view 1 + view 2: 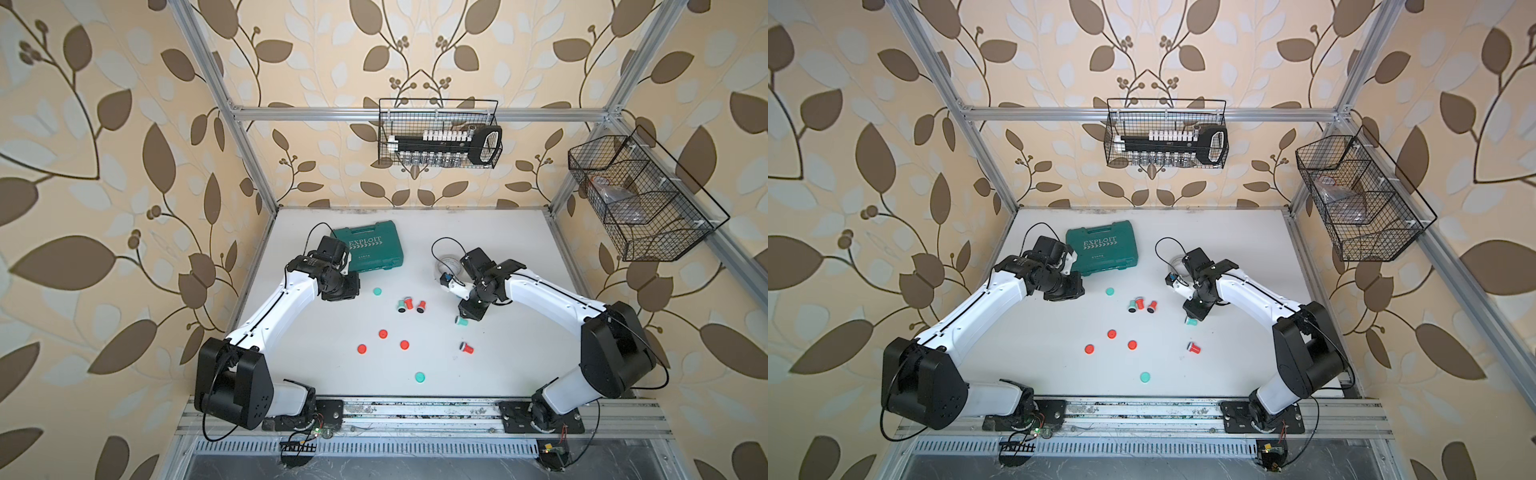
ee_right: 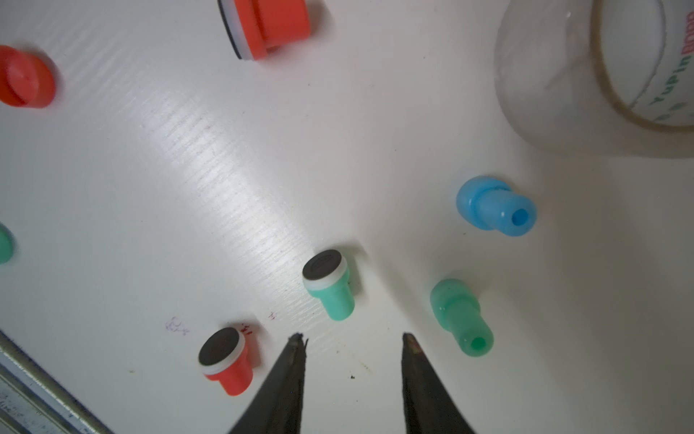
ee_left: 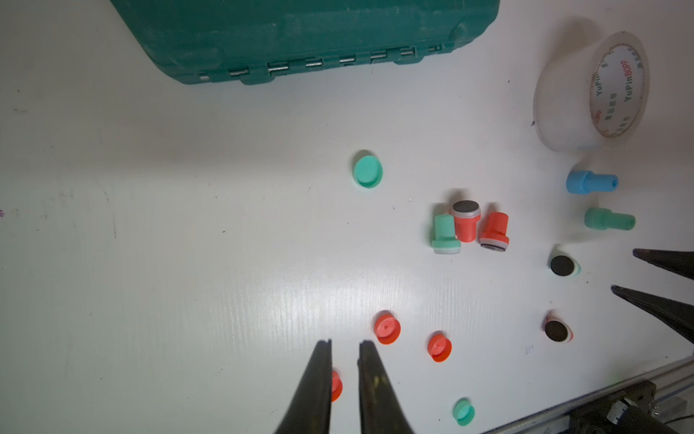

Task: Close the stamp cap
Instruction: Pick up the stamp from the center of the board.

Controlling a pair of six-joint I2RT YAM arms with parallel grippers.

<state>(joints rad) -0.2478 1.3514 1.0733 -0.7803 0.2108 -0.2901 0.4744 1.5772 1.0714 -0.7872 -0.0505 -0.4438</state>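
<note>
I've nothing gripped on either side.
In both top views the green stamp (image 1: 461,320) (image 1: 1191,321) lies right of centre. Left wrist view: left gripper (image 3: 345,342) barely parted, empty, lower middle. Right wrist view: right gripper (image 2: 351,336) open, green stamp (image 2: 326,283) just beyond its tips.

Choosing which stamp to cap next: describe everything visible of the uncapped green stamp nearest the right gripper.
The green stamp looks like mint plastic: a narrow stem widening to a head with a white ring and a round black pad, uncapped and lying on its side. It sits on the white table, just beyond the right gripper, whose open jaws do not touch it.
</note>
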